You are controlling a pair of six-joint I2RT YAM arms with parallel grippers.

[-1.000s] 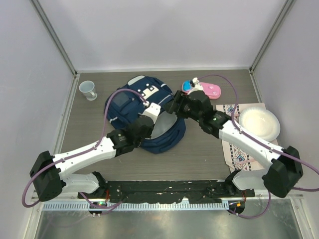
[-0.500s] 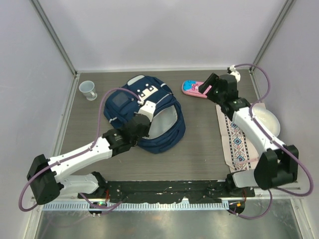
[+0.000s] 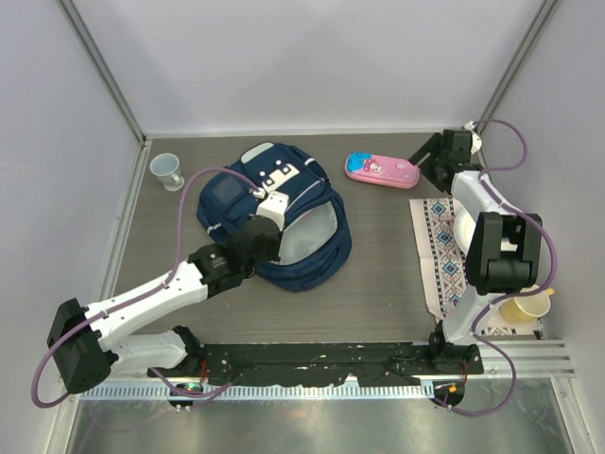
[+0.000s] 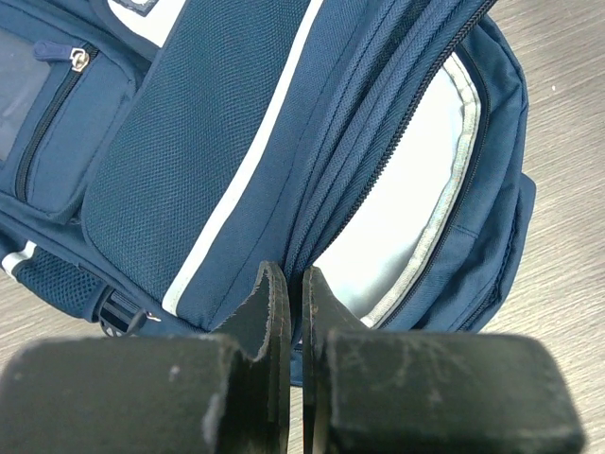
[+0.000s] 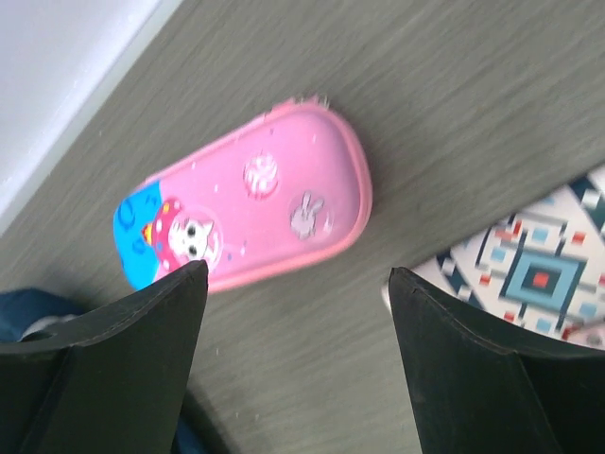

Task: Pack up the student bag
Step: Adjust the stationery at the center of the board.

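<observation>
Right tool [image 5: 295, 279] spread wide above pink case [image 5: 246, 213], patterned mat [image 5: 548, 265] just beside.

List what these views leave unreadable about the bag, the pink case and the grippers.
- Navy blue fabric backpack: top view, the left arm covers part of the opening; contents unseen.
- Left gripper: left wrist view, shut, any pinched fabric hidden between its jaws.
- Pink oval pencil case: right wrist view, blue end partly behind the open right gripper.
</observation>
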